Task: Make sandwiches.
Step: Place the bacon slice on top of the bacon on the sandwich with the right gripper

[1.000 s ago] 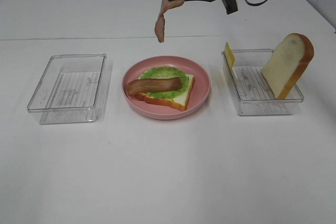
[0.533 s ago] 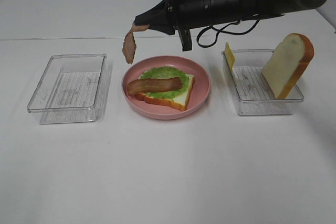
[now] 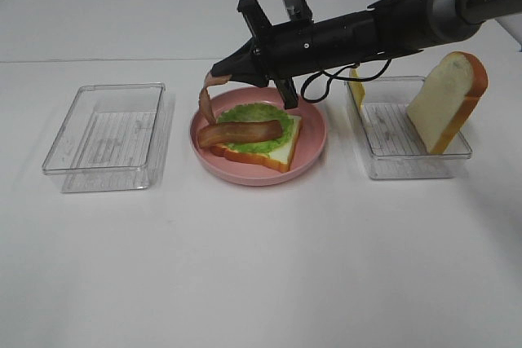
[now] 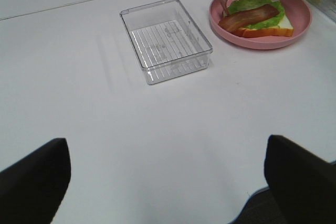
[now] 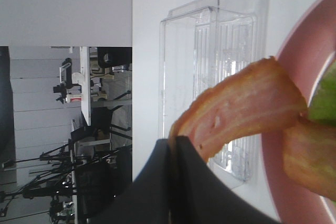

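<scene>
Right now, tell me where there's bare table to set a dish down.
Free: the table in front of the pink plate, left tray and right tray. Crowded: above the plate, where the right gripper holds a bacon strip.

Reddish-brown bacon strips (image 3: 241, 132), green lettuce (image 3: 257, 113), pink plate (image 3: 315, 136).

The right arm (image 3: 408, 22) leaves the high view at upper right and covers the top of the cheese (image 3: 359, 95). The blurred right gripper (image 5: 173, 142) hides one end of the held bacon strip (image 5: 241, 108). The left gripper (image 4: 168, 182) shows only as two cut-off dark shapes.
</scene>
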Motion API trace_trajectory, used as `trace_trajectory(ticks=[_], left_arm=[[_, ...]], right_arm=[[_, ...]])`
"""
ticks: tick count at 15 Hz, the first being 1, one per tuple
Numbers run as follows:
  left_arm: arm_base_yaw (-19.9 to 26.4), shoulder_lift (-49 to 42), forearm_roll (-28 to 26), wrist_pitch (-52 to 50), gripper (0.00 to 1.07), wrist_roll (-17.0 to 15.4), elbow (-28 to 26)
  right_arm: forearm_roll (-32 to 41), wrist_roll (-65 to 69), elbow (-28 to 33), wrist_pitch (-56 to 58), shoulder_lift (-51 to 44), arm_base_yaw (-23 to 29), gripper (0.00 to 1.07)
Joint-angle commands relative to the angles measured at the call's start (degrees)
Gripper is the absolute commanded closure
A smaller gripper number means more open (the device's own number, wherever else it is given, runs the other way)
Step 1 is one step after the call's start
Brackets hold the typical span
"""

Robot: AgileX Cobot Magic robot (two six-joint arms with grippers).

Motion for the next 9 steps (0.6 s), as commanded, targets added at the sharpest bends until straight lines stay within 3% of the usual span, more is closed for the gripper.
trace_trajectory(ticks=[1,4,9], left_arm=[[0.1,-1.3,0.1,-0.6,0.12,-0.5,0.1],[0.1,-1.3,0.1,-0.6,0.12,-0.5,0.1],[0.1,-1.3,0.1,-0.6,0.12,-0.5,0.1]], right_arm=[[-5.4,3.0,-0.2,-3.6,-2.3,-0.1,1.07],[-17.8,9.5,-0.2,-8.8,-6.7,-0.1,1.07],[-38.6,23.1,-0.2,-7.0,-8.1,-0.1,1.07]])
